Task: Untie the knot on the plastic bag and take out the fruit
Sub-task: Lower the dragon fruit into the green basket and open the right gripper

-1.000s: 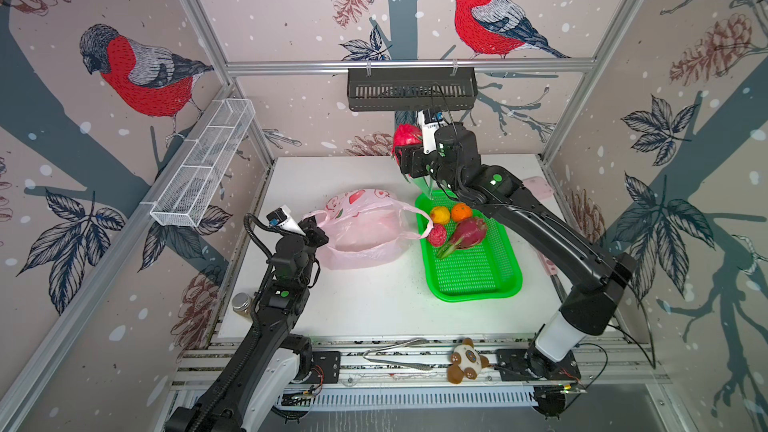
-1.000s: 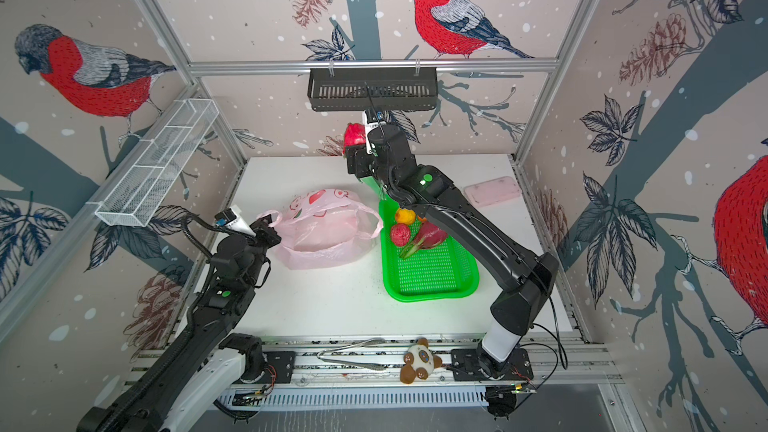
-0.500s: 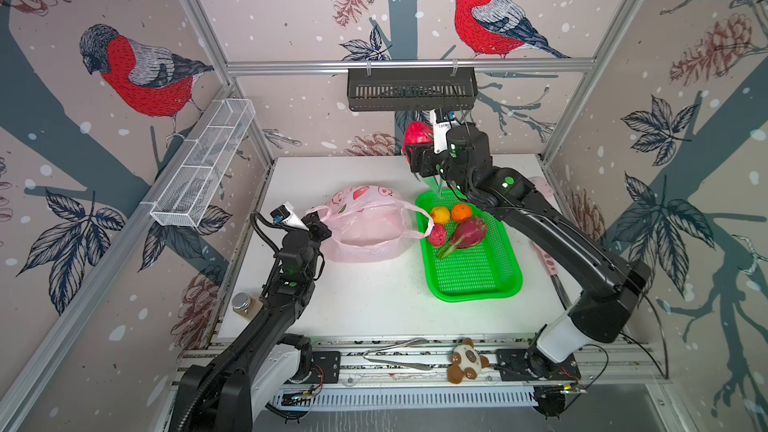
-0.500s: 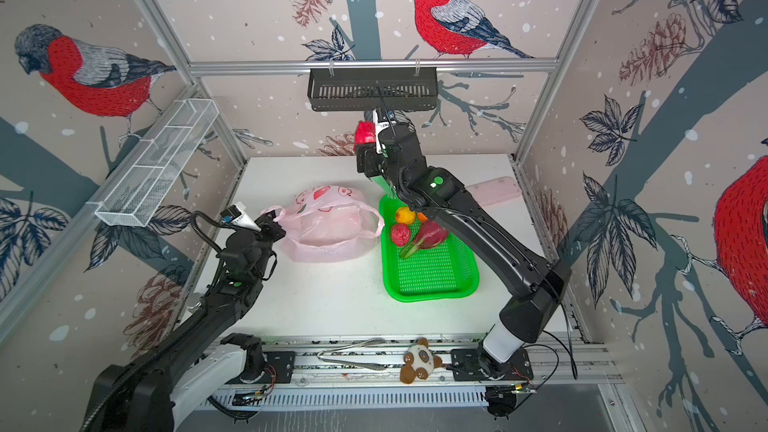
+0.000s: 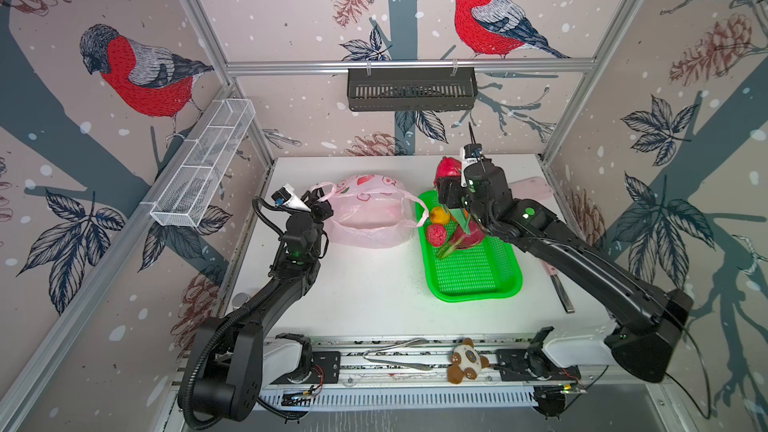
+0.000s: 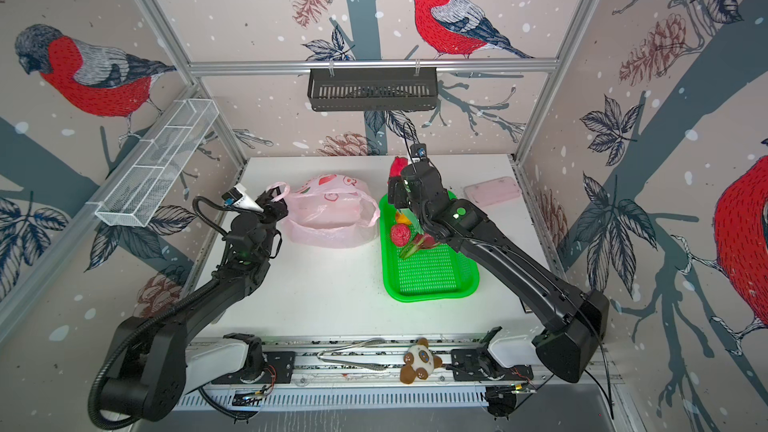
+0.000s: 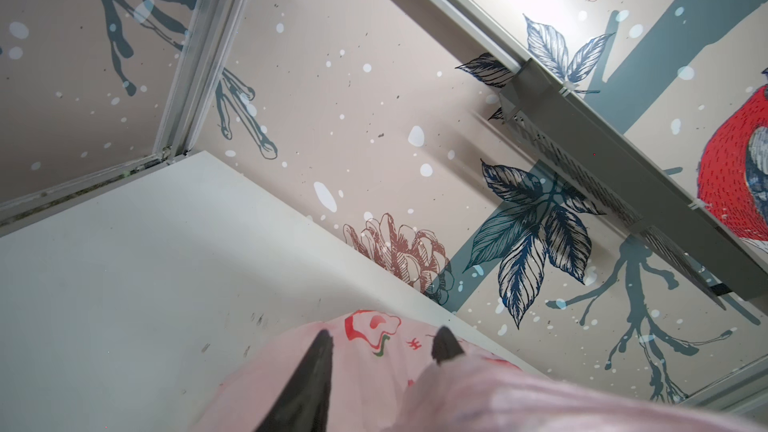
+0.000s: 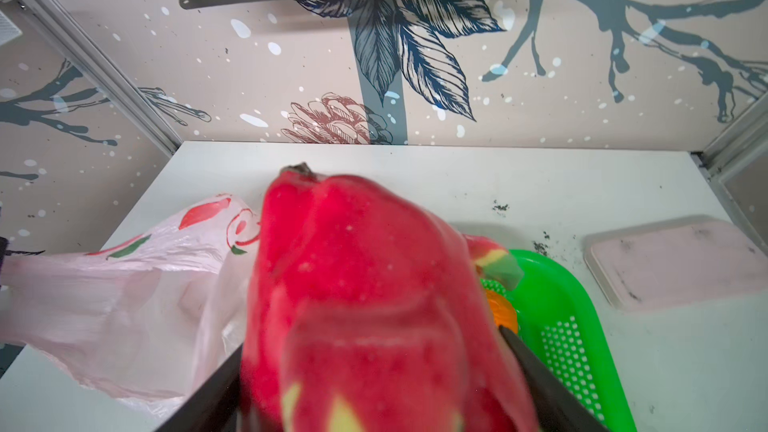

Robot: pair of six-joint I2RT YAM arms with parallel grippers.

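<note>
1. Plastic bag (image 5: 365,218): centre of both top views, slumped on the worktop (image 5: 365,297), left of the green tray (image 5: 473,288).
2. Dragon fruit (image 5: 448,167): just above the tray's upper end, clamped in the right gripper (image 8: 374,347).
3. Left gripper (image 7: 385,333): at the bag's left edge, jaws apart, bag plastic draped over one finger.
</note>
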